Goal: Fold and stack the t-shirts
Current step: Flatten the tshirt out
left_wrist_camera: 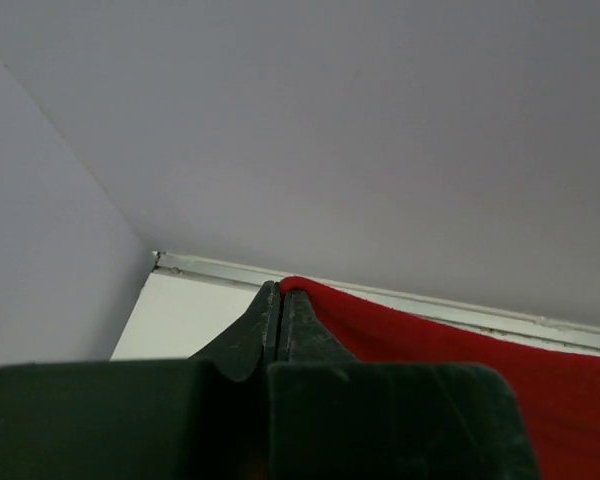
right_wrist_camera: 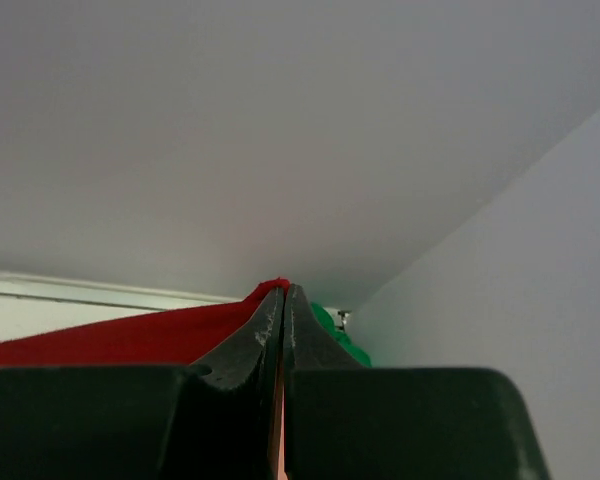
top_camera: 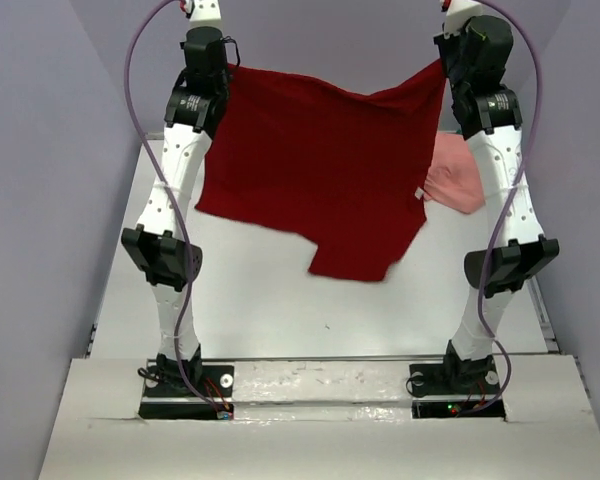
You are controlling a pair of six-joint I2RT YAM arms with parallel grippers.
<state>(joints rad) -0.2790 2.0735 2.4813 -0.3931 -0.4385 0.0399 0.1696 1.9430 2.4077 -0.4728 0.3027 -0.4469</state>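
The dark red t-shirt (top_camera: 320, 170) hangs spread in the air between my two arms, its lower edge trailing toward the table. My left gripper (left_wrist_camera: 278, 288) is shut on its top left corner (left_wrist_camera: 310, 295). My right gripper (right_wrist_camera: 284, 290) is shut on its top right corner (right_wrist_camera: 265, 292). In the top view both grippers are high at the back, hidden behind the wrists. The salmon pink t-shirt (top_camera: 455, 180) lies crumpled on the table at the far right, behind the right arm. The green t-shirt (right_wrist_camera: 335, 335) shows as a small patch beside the right fingers.
The white table (top_camera: 280, 310) runs from the arm bases to the back wall. Grey walls (top_camera: 50, 150) close in on the left, right and back. The table's far rim (left_wrist_camera: 210, 268) shows in the left wrist view.
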